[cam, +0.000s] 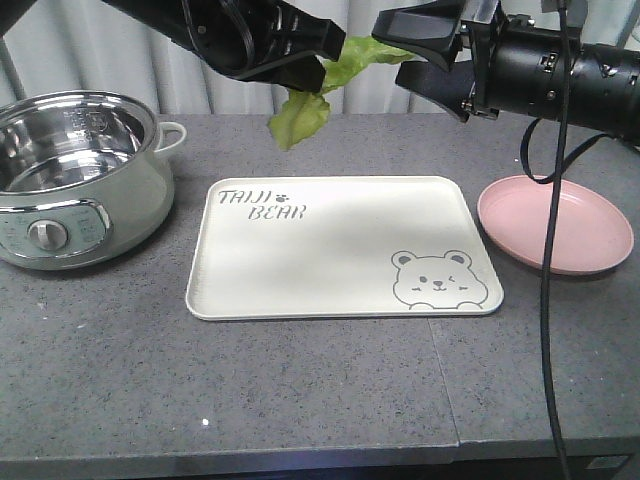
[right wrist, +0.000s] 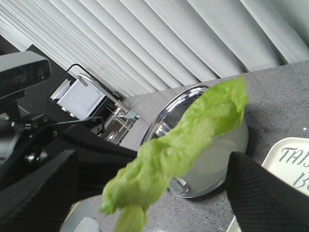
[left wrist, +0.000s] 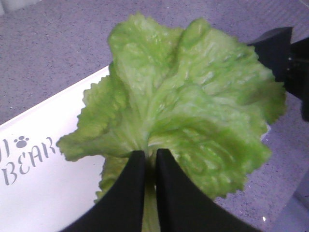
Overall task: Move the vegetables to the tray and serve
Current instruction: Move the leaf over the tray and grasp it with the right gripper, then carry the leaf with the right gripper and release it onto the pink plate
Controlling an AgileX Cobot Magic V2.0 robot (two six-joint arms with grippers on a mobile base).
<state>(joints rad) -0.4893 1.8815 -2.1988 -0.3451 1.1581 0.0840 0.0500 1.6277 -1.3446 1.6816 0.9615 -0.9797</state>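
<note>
1. The left gripper has its two black jaws pressed almost together, pinching the lettuce by its pale stem end. Only a thin slit shows between them.
2. Beyond the left fingertips the leaf fans out wide and crinkled, held up in the air.
3. In the front view one lobe droops below the left gripper, while a narrower strip stretches sideways toward the right gripper.
4. The right gripper is spread wide. The tip of that strip lies in the gap between its fingers — whether it touches either one cannot be told.
5. The two grippers face each other at about the same height and close together, and the leaf spans the space between them.
6. The tray lies flat on the table, below both grippers and nearer the front camera. The drooping lobe hangs near the tray's far edge without touching it, and nothing green lies on the tray.
7. In the left wrist view the tray's printed corner shows beneath the leaf, to the left of the gripper.
8. A steel pot stands on the table below the left gripper and out to its left — well apart from it.
9. A pink plate sits below the right arm, just beside the tray's right edge.
</note>
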